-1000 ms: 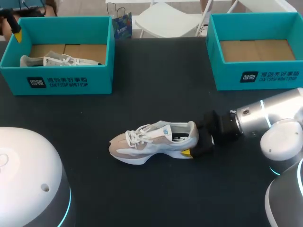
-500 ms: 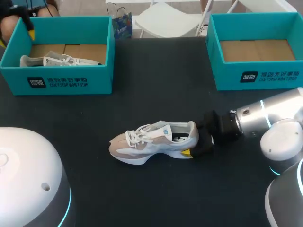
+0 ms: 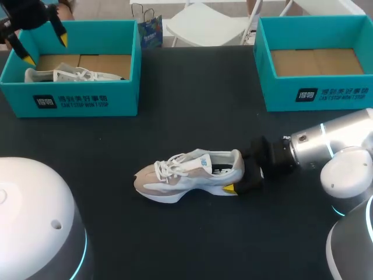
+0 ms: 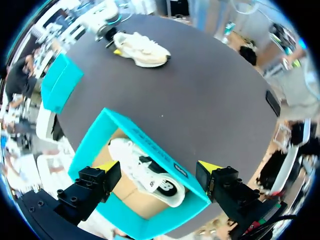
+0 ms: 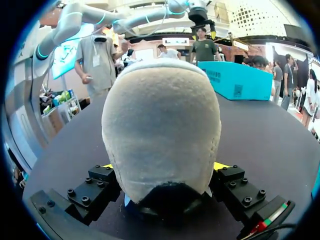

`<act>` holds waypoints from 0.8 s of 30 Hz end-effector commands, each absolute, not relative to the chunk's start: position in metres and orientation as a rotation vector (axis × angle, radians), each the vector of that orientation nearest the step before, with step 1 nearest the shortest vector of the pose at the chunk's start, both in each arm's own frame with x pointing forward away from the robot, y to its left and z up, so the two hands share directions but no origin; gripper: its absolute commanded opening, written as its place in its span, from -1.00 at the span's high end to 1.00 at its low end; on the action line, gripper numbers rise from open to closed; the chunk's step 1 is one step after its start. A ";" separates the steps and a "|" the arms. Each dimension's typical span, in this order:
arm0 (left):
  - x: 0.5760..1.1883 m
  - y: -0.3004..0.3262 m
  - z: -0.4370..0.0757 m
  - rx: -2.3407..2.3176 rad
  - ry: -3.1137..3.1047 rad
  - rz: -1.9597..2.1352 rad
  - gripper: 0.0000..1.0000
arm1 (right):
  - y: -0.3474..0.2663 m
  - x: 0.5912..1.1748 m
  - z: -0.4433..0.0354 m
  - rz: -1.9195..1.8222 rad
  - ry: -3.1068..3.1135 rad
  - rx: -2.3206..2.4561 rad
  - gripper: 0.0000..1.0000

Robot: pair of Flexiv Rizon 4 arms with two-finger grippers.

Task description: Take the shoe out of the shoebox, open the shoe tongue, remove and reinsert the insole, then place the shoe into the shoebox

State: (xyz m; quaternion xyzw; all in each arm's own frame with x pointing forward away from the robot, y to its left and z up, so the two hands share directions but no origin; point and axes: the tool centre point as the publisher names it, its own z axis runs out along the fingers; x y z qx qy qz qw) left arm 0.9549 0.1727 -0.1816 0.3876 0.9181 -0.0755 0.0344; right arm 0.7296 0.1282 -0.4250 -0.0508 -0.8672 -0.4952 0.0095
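Note:
A white and beige shoe [image 3: 189,174] lies on its sole in the middle of the black table, toe pointing left. My right gripper [image 3: 239,172] is shut on its heel. In the right wrist view the heel [image 5: 162,125] fills the space between the two yellow tips of that gripper [image 5: 164,167]. A second white shoe [image 3: 70,74] lies in the left teal shoebox [image 3: 81,102]. My left gripper [image 3: 44,49] hangs open above that box's far left corner. The left wrist view looks down past the gripper [image 4: 159,170] at the boxed shoe [image 4: 145,175].
A second teal shoebox [image 3: 315,96] stands at the back right with only its cardboard floor showing. Bare black tabletop [image 3: 192,111] lies between the two boxes and around the shoe.
My left gripper has moved rightward over the left shoebox, and both its yellow tips now show. The right arm and the shoe have not moved.

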 end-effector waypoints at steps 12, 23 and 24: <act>0.926 0.117 -0.178 0.205 3.091 -0.121 -1.00 | 0.133 0.730 -0.430 -1.545 -2.708 -0.158 1.00; 0.903 0.049 -0.188 -0.568 3.043 -0.074 -1.00 | 0.133 0.730 -0.430 -1.545 -2.708 -0.158 1.00; 0.900 0.042 -0.189 -0.626 3.022 -0.084 -1.00 | 0.133 0.730 -0.430 -1.545 -2.708 -0.158 1.00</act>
